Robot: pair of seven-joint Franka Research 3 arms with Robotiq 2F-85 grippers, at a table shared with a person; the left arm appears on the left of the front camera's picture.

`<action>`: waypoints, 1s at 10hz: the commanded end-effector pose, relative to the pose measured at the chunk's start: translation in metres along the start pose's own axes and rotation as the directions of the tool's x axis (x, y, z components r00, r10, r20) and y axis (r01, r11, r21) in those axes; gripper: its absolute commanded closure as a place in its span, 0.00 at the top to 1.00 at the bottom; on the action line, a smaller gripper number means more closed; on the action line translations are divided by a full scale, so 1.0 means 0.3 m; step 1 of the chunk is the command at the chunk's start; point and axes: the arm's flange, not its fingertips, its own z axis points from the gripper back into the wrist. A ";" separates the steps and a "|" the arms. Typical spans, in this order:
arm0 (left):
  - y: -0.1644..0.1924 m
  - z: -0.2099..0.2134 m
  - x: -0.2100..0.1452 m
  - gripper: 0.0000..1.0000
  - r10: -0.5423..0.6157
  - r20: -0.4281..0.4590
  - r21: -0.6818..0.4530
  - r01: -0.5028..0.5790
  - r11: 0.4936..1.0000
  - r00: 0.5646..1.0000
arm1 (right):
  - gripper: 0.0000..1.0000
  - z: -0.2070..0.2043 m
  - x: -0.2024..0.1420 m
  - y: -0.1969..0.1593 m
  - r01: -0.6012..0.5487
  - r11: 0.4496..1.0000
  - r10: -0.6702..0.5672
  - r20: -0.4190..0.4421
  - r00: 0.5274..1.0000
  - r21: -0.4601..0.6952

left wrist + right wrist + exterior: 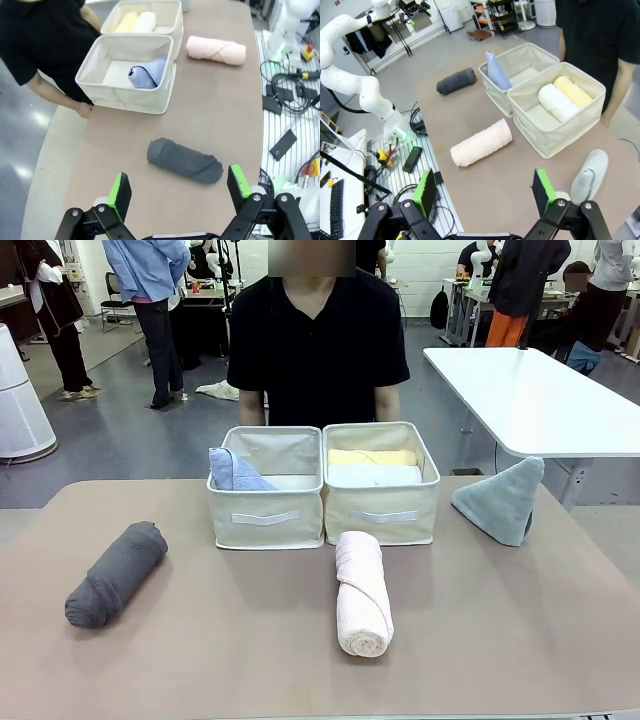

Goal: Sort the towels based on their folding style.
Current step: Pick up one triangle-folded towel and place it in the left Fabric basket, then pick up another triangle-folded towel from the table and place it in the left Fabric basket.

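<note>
Bright even light, sharp, wrist views edge-warped.

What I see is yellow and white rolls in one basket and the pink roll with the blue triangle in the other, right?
The front view shows the pink roll on the table, not in a basket. The blue triangle is alone in the left basket; the yellow roll and white roll share the right basket.

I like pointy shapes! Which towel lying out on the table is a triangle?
The grey-green towel, beside the right basket. It stands up in a point, while the dark grey towel and pink towel on the table are rolls.
</note>
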 end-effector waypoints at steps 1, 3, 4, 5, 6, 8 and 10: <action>0.044 -0.016 -0.009 1.00 0.063 0.057 -0.004 -0.063 0.998 0.996 | 1.00 -0.006 0.003 0.001 -0.010 1.000 0.010 0.011 1.000 0.011; 0.000 0.000 0.000 1.00 0.000 0.000 0.000 0.000 1.000 1.000 | 1.00 -0.006 0.003 0.001 -0.010 1.000 0.010 0.011 1.000 0.011; 0.000 0.000 0.000 1.00 0.000 0.000 0.000 0.000 1.000 1.000 | 1.00 -0.006 0.003 0.001 -0.010 1.000 0.010 0.011 1.000 0.011; 0.000 0.000 0.000 1.00 0.000 0.000 0.000 0.000 1.000 1.000 | 1.00 -0.006 0.003 0.001 -0.010 1.000 0.010 0.011 1.000 0.011; 0.000 0.000 0.000 1.00 0.000 0.000 0.000 0.000 1.000 1.000 | 1.00 -0.006 0.003 0.001 -0.010 1.000 0.010 0.011 1.000 0.011; 0.088 0.036 -0.034 1.00 0.030 0.187 -0.116 -0.008 0.993 0.982 | 1.00 -0.006 0.003 0.001 -0.010 1.000 0.010 0.011 1.000 0.011; 0.196 0.027 -0.145 1.00 0.049 0.301 -0.198 0.012 0.980 0.952 | 1.00 -0.006 0.003 0.001 -0.010 1.000 0.010 0.011 1.000 0.011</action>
